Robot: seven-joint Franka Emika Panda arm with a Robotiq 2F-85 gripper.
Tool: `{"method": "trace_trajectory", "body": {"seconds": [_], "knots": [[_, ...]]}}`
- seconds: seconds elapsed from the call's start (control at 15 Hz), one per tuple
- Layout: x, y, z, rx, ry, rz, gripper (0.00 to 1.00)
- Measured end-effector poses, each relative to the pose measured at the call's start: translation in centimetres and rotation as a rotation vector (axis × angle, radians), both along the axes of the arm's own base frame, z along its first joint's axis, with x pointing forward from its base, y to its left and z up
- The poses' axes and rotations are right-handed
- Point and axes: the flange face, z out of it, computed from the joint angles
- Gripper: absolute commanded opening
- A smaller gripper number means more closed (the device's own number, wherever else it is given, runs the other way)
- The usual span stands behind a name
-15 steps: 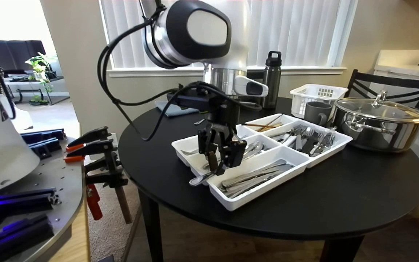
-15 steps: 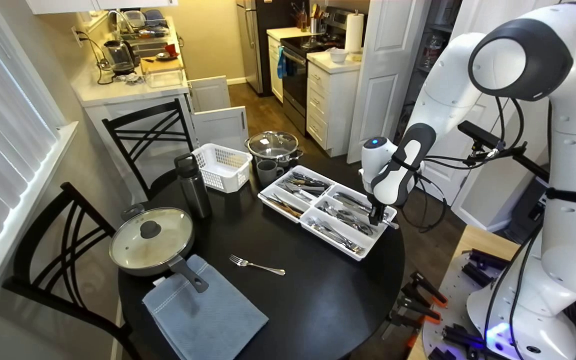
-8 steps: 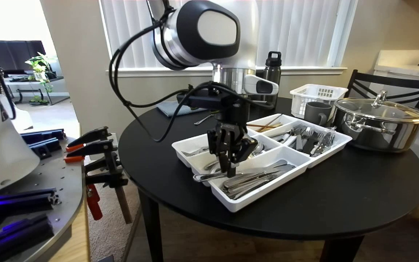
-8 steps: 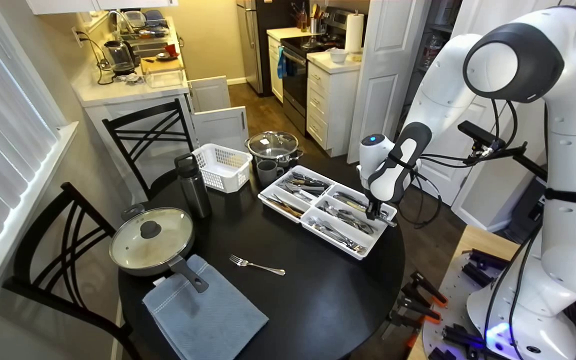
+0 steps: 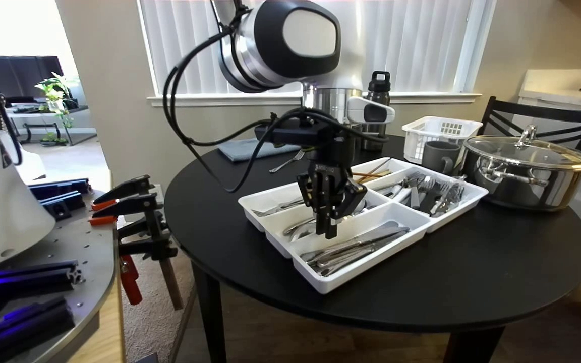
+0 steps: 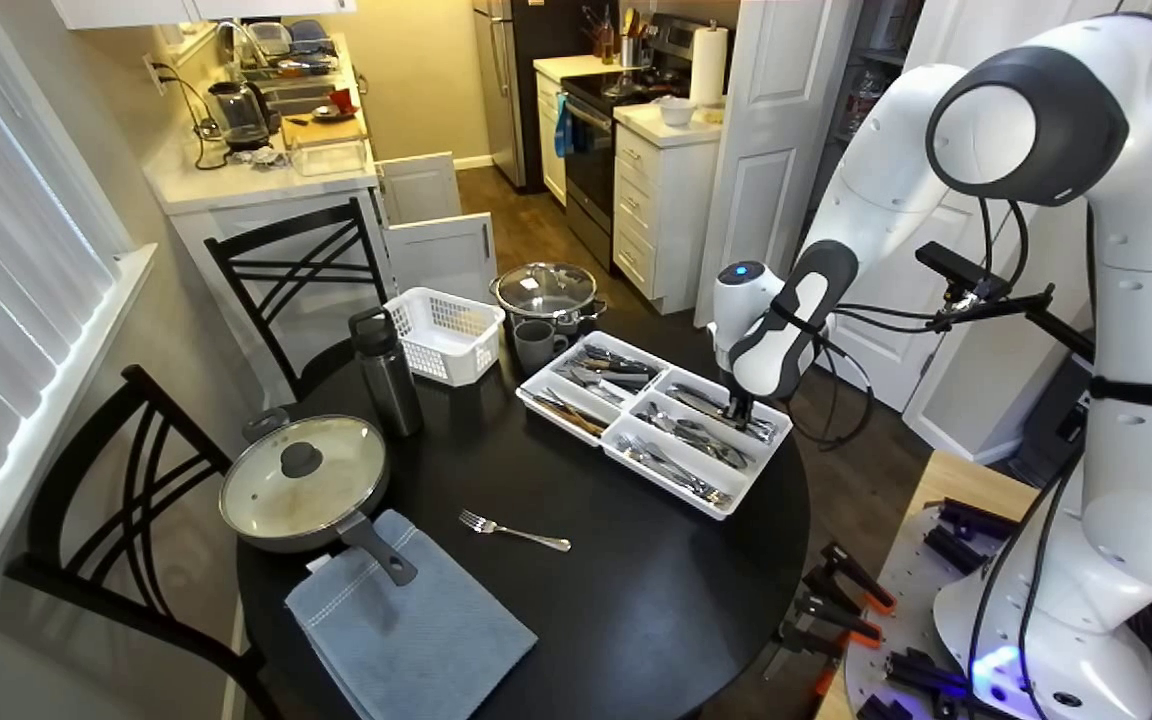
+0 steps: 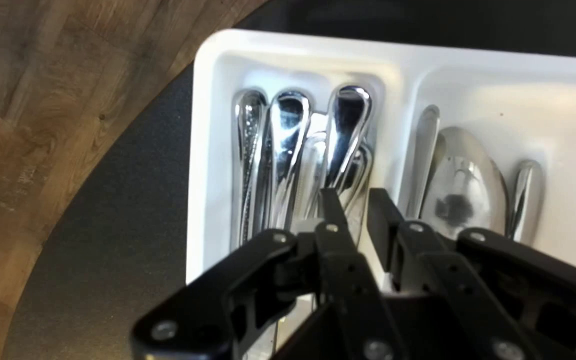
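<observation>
Nearest to us, in the wrist view, the gripper (image 7: pixel 354 196) hangs over an outer compartment of the white tray (image 7: pixel 199 165), its fingers apart by a narrow gap, with nothing that we can see held between them. Under it, in that tray compartment, lies silver cutlery (image 7: pixel 288 135) (knives, by the look of them); whether the fingertips touch a handle we cannot tell. One finger overlaps the tray's divider (image 7: pixel 399 130) in this view, and past that, in the tray's next compartment, rests a spoon (image 7: pixel 468 185). We judge the step in hand to be putting a piece of cutlery into the tray, and the next move to call for a straight vertical path that keeps off the divider. Farther out, in an exterior view, we see a fork (image 6: pixel 514 532) well apart from the tray, and beyond the tray's far end a mug (image 6: pixel 534 348), a basket (image 6: pixel 461 355) and a lidded pot (image 6: pixel 544 298).
</observation>
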Motion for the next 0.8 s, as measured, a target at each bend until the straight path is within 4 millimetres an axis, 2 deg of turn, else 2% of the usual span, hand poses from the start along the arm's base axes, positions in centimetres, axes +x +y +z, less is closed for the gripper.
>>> {"method": "trace_trajectory", "body": {"seconds": [0.2,0.33,0.53,0.6,0.73,0.8], "knots": [[0.9,0.8,0.3,0.007,-0.036,0.006,0.05],[2.0,2.4,1.2,0.03,-0.086,0.005,0.05],[4.2,4.9,4.7,0.054,-0.197,0.028,0.05],[5.0,6.0,6.3,0.064,-0.235,0.037,0.37],[6.2,9.1,9.3,0.105,-0.297,0.071,0.53],[6.6,11.5,10.3,0.14,-0.318,0.101,0.58]]}}
